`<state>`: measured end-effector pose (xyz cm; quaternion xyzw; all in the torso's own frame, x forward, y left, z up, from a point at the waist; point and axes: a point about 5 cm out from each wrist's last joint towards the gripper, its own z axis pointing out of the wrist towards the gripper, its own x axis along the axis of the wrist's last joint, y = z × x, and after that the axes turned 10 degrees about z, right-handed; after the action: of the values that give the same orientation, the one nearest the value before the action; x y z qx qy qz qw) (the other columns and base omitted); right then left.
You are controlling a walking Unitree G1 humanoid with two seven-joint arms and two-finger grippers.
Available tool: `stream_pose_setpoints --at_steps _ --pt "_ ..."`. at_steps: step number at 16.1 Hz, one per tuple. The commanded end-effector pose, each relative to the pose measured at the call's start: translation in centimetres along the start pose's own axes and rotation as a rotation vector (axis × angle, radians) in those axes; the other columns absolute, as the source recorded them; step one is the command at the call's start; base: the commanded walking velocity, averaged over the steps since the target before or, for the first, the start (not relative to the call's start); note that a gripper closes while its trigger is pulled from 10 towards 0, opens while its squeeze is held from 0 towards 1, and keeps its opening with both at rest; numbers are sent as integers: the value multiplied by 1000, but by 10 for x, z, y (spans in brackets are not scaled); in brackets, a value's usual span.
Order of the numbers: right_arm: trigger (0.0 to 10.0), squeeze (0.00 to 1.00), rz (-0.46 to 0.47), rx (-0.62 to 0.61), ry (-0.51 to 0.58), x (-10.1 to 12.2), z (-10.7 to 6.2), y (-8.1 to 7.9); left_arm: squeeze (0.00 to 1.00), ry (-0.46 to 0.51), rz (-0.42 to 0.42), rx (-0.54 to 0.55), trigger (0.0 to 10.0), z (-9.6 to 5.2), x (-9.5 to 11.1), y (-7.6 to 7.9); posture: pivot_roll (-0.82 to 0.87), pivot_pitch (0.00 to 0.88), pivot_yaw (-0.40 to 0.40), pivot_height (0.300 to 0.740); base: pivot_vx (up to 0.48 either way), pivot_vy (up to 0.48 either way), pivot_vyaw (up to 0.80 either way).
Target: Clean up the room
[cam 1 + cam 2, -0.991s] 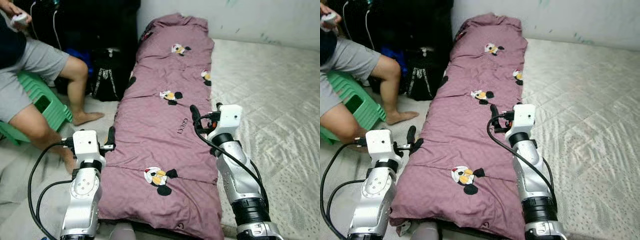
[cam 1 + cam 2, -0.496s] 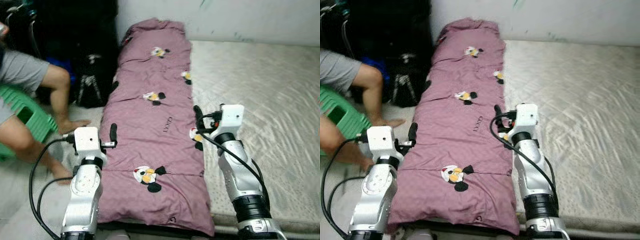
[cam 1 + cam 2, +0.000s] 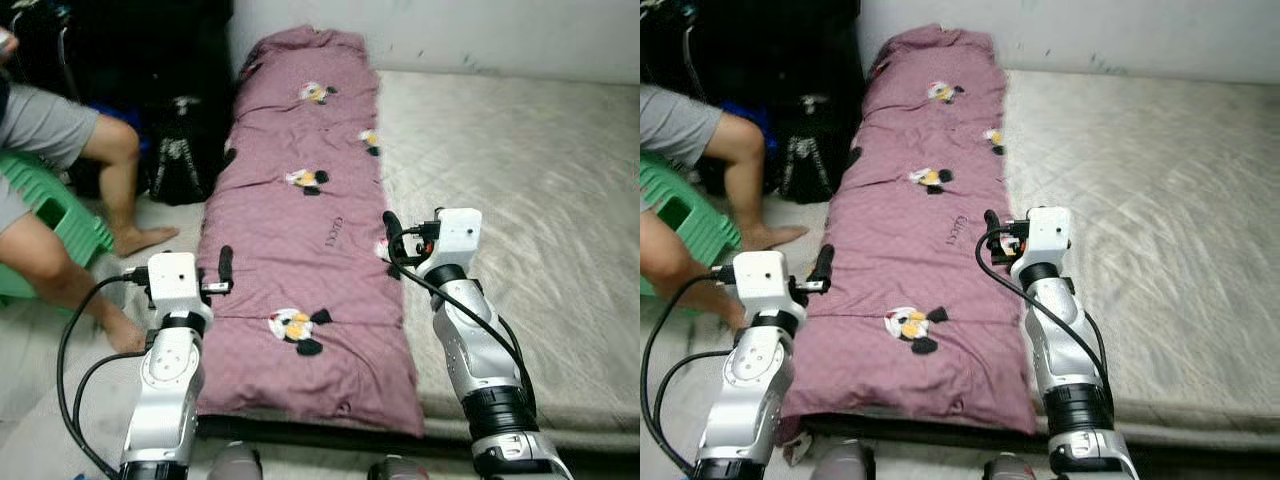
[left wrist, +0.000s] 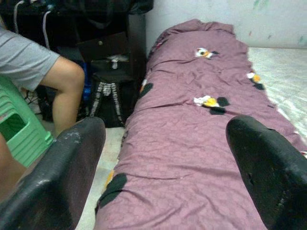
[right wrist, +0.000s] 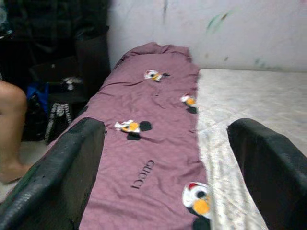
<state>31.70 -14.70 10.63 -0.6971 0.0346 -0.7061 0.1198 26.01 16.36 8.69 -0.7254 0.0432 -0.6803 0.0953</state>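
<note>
A purple blanket (image 3: 300,230) with cartoon mouse prints lay folded into a long strip along the left side of the bare mattress (image 3: 520,200), reaching from the near edge to the wall. The left hand (image 3: 224,268) hovered above the strip's left edge, fingers spread apart and holding nothing. The right hand (image 3: 390,232) hovered above the strip's right edge, fingers likewise spread and empty. To the left of the bed, a person (image 3: 60,170) in grey shorts sat on a green stool (image 3: 60,215), beside a black bag (image 3: 180,160).
</note>
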Motion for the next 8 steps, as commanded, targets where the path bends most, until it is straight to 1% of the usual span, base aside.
stream_pose_setpoints --at_steps 1,5,8 --pt "10000 0 -8 0 6 1 0 1 0 17 -4 -6 10000 1 4 1 -53 0 25 740 0 0 0" --pt "10000 0 -13 5 5 1 1 0 0 49 -28 -29 10000 -1 8 1 -51 0 20 740 0 0 0" --pt "10000 0 -18 9 4 1 2 0 0 49 -28 -34 10000 -1 8 2 -51 0 18 740 0 0 0"
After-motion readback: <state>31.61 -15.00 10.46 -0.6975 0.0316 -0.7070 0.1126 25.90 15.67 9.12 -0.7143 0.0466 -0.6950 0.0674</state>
